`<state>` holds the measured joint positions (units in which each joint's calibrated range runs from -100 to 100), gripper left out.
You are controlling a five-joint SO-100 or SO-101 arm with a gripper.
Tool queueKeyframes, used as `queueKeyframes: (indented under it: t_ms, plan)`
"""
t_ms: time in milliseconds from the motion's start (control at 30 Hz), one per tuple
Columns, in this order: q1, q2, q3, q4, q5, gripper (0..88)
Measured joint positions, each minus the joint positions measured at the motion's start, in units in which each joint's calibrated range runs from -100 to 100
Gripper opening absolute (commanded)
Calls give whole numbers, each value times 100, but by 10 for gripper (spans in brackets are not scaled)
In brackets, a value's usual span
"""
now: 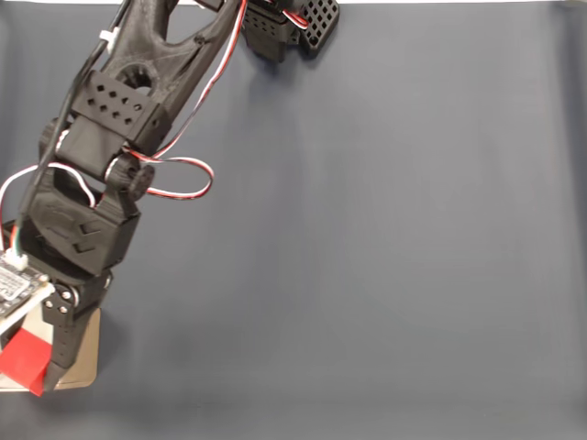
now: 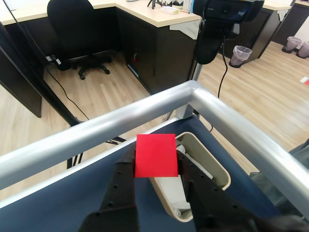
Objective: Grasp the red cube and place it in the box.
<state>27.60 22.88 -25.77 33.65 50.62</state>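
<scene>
Gripper (image 2: 155,166) clamped on cube (image 2: 155,155), fingers pressing opposite faces, cube raised clear for carry. Fixed view: cube (image 1: 25,360) at 8 o'clock of frame, over box (image 1: 87,353). Wrist view: box (image 2: 212,166) directly behind cube, at its 4 o'clock; release looks close.

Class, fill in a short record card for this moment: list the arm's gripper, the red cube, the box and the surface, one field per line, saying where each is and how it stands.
gripper: shut on the red cube, held over the box at the table's corner
red cube: clamped between the two black fingers, off the table, above the box's left rim in the wrist view
box: beige, white inside, open top, by the metal rail; lower left corner in the fixed view
table: dark blue cover
task stage: cube grasped, not yet released
</scene>
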Motion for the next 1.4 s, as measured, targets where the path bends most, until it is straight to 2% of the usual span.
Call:
queueKeyframes:
  t_ms: [1400]
  plan:
    - [504,365,-163,-40,20,0]
